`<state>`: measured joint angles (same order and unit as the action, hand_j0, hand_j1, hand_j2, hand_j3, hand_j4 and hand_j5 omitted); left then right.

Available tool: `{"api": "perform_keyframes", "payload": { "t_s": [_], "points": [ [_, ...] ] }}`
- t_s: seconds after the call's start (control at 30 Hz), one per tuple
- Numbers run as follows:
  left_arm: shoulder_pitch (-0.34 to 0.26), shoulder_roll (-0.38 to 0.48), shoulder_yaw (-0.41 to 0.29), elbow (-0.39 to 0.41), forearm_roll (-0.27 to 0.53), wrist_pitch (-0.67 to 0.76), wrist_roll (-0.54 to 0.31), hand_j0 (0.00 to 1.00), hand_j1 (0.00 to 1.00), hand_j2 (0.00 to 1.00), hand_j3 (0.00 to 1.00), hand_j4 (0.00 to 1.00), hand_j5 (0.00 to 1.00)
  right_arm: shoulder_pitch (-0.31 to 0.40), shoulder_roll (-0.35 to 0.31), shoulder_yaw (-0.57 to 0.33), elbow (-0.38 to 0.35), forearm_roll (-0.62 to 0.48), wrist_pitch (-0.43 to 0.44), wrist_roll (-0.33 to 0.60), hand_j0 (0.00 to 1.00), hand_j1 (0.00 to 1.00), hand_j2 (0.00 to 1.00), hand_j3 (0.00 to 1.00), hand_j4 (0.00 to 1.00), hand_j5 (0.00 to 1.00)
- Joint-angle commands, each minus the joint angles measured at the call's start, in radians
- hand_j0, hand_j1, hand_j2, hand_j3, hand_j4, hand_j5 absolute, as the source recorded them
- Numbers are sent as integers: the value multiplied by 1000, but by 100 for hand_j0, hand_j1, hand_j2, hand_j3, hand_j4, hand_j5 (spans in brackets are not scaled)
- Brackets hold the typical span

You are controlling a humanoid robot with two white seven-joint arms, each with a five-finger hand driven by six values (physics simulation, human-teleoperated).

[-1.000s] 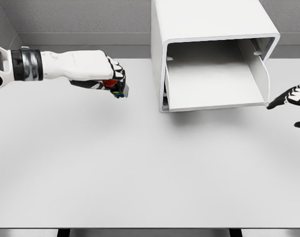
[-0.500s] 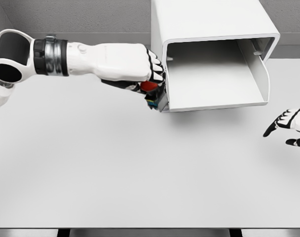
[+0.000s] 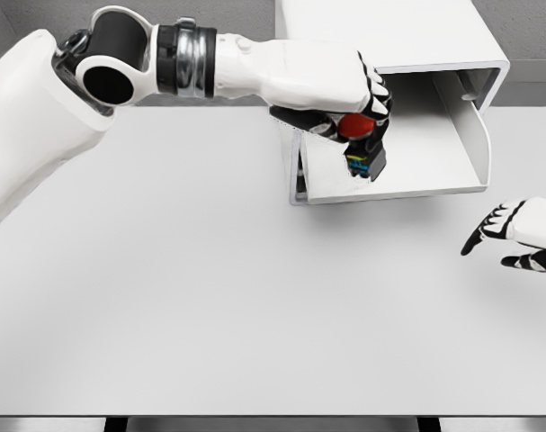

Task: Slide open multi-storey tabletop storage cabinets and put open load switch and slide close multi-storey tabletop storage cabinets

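Desk [image 3: 210, 315] surface takes up the near part of the head view, with nothing of the task lying on it. Near the cabinet's right front corner, low at the picture's edge, the right hand [image 3: 515, 236] hovers with its fingers loosely spread, holding nothing. Farther back stands the white storage cabinet [image 3: 380, 36], its drawer [image 3: 416, 175] pulled out toward the robot and its tray showing bare. The left hand [image 3: 358, 99], reaching in across the cabinet's left wall, is closed around the load switch [image 3: 362, 148]: the red knob sits against the fingers and the dark body with its coloured terminals hangs below them, long axis roughly upright. The switch hangs over the left part of the drawer tray, not touching it as far as can be judged. The coming move looks like a short descent and release, so what matters is that the tray lies directly beneath the switch. For the closing push, the right hand appears better placed.
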<state>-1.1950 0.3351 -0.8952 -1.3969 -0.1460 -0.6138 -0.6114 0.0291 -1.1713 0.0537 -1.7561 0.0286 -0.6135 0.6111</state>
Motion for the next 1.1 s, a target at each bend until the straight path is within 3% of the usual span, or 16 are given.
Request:
{"api": "perform_keyframes", "payload": {
  "t_s": [0.0, 0.13, 0.37, 0.6, 0.7, 0.9, 1.07],
  "points": [
    [-8, -100, -10, 130, -10, 3, 1, 42, 42, 42, 42, 42, 42, 0, 1, 21, 0, -6, 3, 0, 66, 66, 66, 66, 66, 66],
    [-17, -163, -11, 237, -53, 3, 1, 42, 42, 42, 42, 42, 42, 0, 1, 20, 0, -6, 3, 0, 66, 66, 66, 66, 66, 66],
    [-18, -180, -18, 242, -84, 3, 1, 44, 44, 44, 44, 44, 44, 0, 1, 20, 0, -6, 3, 0, 66, 66, 66, 66, 66, 66],
    [-26, -188, -16, 300, -106, 3, 1, 50, 50, 50, 50, 50, 50, 0, 1, 25, 0, -6, 3, 0, 67, 67, 67, 67, 67, 67],
    [-26, -188, -14, 302, -106, 3, 1, 58, 58, 58, 58, 58, 58, 0, 1, 25, 0, -6, 3, 0, 67, 67, 67, 67, 67, 67],
    [-28, -189, -13, 320, -104, 3, 1, 85, 85, 85, 85, 85, 85, -2, 1, 25, 0, -6, 3, 0, 67, 67, 67, 67, 67, 67],
    [-29, -192, -7, 318, -103, 3, 1, 95, 95, 95, 95, 95, 95, -3, 2, 25, 0, -7, 3, 0, 67, 67, 67, 67, 67, 67]
  ]
}}
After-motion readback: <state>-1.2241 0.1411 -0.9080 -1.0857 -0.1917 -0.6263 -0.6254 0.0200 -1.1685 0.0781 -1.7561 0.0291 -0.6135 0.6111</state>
